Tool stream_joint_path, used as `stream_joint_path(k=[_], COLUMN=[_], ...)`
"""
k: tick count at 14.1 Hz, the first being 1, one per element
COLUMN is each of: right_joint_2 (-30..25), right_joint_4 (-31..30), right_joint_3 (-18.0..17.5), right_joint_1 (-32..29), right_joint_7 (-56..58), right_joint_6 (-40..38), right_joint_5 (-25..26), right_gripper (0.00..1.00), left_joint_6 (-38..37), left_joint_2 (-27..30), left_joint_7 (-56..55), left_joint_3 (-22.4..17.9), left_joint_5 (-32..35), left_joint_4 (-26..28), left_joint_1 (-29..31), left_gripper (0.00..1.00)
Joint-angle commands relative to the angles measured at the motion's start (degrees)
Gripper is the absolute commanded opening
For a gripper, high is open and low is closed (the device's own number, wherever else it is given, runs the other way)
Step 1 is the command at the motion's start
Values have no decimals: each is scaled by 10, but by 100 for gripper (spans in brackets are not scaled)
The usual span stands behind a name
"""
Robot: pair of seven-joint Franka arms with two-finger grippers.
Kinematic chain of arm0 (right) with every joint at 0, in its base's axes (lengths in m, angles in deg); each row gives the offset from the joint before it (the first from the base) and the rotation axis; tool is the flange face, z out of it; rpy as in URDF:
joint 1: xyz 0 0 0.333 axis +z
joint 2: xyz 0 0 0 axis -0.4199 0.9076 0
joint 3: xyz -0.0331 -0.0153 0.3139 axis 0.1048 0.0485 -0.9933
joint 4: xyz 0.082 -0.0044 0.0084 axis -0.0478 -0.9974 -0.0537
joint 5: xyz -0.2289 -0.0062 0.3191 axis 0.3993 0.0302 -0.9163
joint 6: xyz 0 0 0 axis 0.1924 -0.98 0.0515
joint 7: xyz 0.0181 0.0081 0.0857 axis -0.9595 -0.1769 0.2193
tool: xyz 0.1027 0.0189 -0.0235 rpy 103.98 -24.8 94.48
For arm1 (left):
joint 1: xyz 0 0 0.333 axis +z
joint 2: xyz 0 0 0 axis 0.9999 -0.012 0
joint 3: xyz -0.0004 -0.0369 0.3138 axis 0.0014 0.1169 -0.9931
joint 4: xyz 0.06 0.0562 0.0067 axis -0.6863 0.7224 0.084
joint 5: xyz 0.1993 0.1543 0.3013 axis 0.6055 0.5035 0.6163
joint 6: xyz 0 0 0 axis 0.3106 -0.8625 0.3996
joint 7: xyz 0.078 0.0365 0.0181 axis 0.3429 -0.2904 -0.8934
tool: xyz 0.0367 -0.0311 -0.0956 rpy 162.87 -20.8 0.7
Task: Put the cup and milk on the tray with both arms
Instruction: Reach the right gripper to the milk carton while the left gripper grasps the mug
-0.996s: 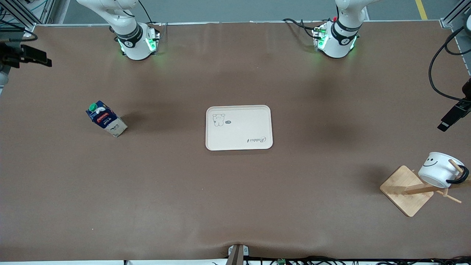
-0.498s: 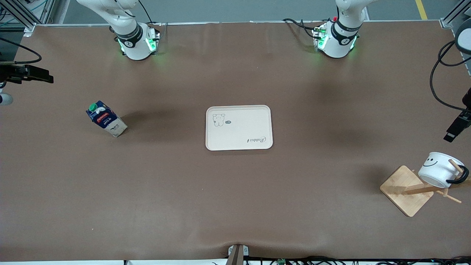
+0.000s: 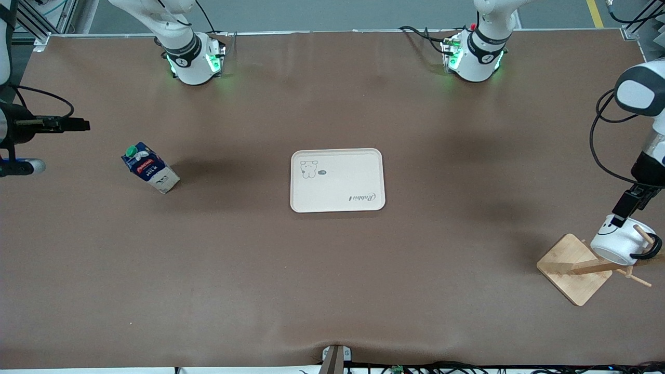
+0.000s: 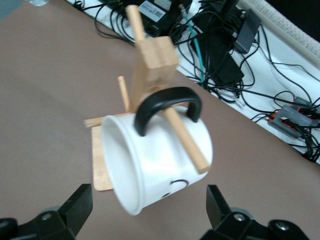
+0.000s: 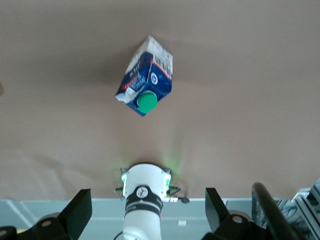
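The cup (image 3: 617, 242) hangs tilted by its black handle on a peg of a wooden rack (image 3: 573, 268) at the left arm's end of the table. My left gripper (image 3: 622, 212) is open, just above the cup. In the left wrist view the cup (image 4: 155, 165) lies between the spread fingers (image 4: 77, 210) without touching them. The milk (image 3: 149, 169) stands on the table toward the right arm's end. My right gripper (image 3: 77, 124) is open and empty in the air beside it; the right wrist view shows the milk (image 5: 146, 82) some way off. The tray (image 3: 337, 180) lies in the middle, with nothing on it.
The rack's square wooden base and slanted post with pegs (image 4: 150, 60) stand close to the table's edge. Cables and power bricks (image 4: 225, 45) lie off the table past the rack. Another arm's green-lit base (image 5: 145, 192) shows in the right wrist view.
My left gripper has come down over the cup from higher up. My right gripper has moved in from the table's end toward the milk. Cup, milk and tray have not moved.
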Motion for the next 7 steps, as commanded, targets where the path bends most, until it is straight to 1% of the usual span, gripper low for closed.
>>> stream_joint_path(k=[1, 3, 4, 6, 7], right_joint_2=[11, 15, 15, 15, 16], right_joint_4=[11, 11, 10, 9, 2], right_joint_3=[-8, -8, -9, -8, -9], right_joint_1=[-13, -9, -10, -20, -27], right_joint_7=[-3, -40, -60, -68, -69], right_joint_6=[-44, -47, -48, -53, -52], right_joint_5=[-7, -7, -7, -7, -7], right_gripper=[100, 100, 100, 100, 100], left_joint_6=[41, 69, 78, 84, 84], left_joint_2=[-18, -31, -35, -41, -42], left_joint_7=[16, 31, 40, 54, 60], left_joint_3=[12, 14, 14, 14, 14], left_joint_5=[-15, -15, -15, -15, -14], left_joint_4=[-5, -5, -6, -9, -10], left_joint_1=[-1, -1, 0, 3, 4], left_gripper=[96, 93, 89, 82, 77])
